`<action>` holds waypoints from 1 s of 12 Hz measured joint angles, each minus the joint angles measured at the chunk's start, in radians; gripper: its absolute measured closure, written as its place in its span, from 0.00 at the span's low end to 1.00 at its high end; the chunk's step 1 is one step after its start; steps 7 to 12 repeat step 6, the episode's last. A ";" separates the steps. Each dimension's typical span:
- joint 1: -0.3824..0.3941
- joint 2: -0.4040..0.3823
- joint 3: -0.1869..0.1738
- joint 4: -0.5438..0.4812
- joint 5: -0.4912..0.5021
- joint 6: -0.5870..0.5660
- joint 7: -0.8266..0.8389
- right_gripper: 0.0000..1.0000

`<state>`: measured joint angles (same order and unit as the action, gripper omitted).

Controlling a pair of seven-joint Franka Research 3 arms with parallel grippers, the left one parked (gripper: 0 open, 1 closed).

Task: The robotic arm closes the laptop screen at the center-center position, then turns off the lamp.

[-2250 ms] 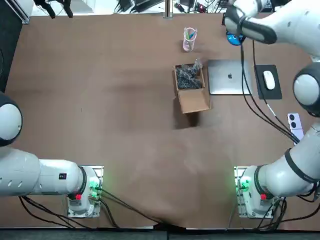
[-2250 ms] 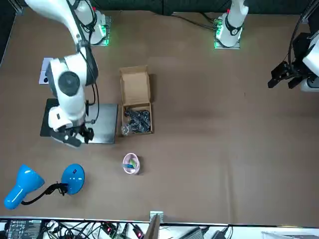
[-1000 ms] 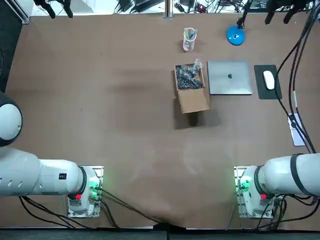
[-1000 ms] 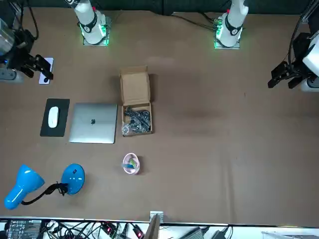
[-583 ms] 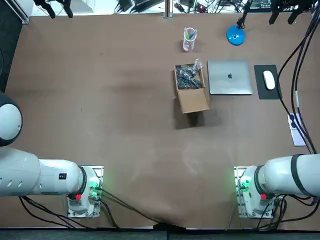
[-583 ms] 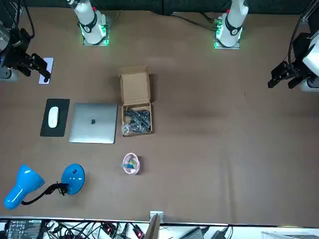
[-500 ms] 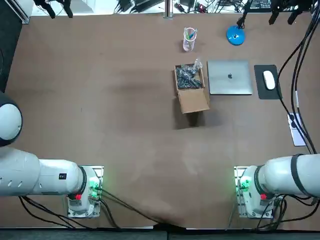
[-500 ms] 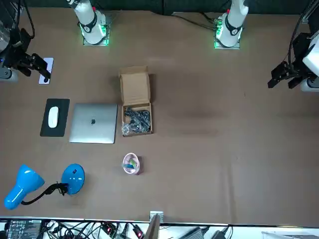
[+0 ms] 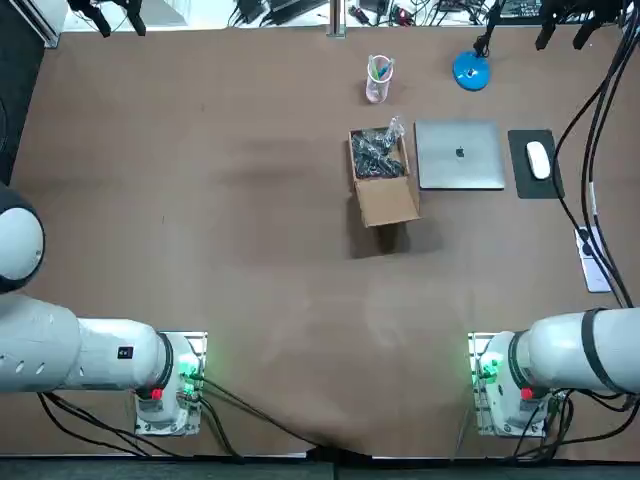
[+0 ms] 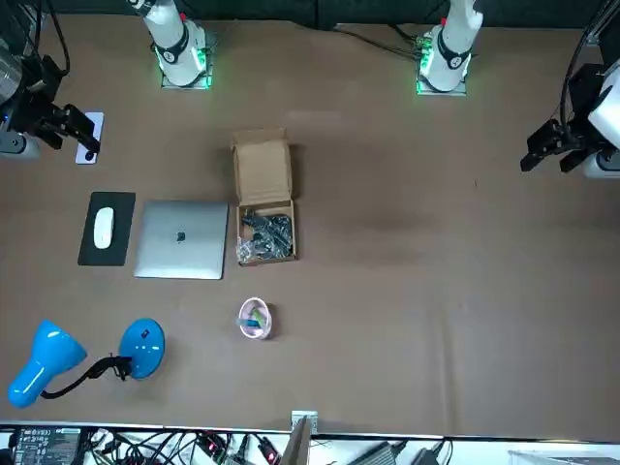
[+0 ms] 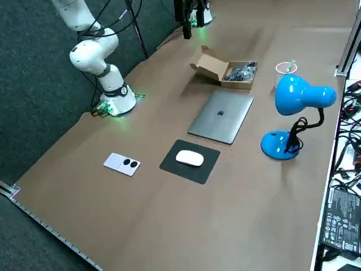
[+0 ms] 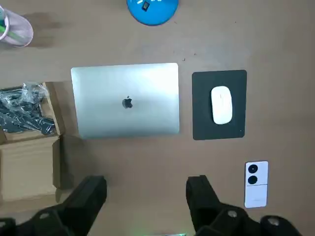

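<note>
The right gripper (image 12: 146, 199), 2 fingers (image 12: 91, 194) gaping wide and empty, is hovering high over the table near the Apple laptop (image 12: 125, 101), which is lying closed between cardboard box (image 12: 29, 162) and mouse pad (image 12: 231, 128). Pressing off-centre is risking tipping the blue desk lamp (image 11: 296, 93).

A brown counter (image 9: 250, 200) carries an open cardboard box (image 9: 382, 178) in its far right quarter, with a tangle of dark bagged parts (image 9: 377, 152) inside. A pink cup (image 9: 379, 80) of pens stands near the far edge. Towards the right edge, a white mouse (image 9: 538, 159) sits on a black pad (image 9: 522, 180). A small white device (image 12: 256, 184) lies just inside that edge.
</note>
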<state>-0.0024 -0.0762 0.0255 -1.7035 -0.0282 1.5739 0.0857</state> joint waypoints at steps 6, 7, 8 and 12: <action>0.000 0.002 0.000 0.000 0.000 0.002 0.000 0.00; 0.000 0.002 0.000 0.000 0.000 0.002 0.000 0.00; 0.000 0.002 0.000 0.000 0.000 0.002 0.000 0.00; 0.000 0.002 0.000 0.000 0.000 0.002 0.000 0.00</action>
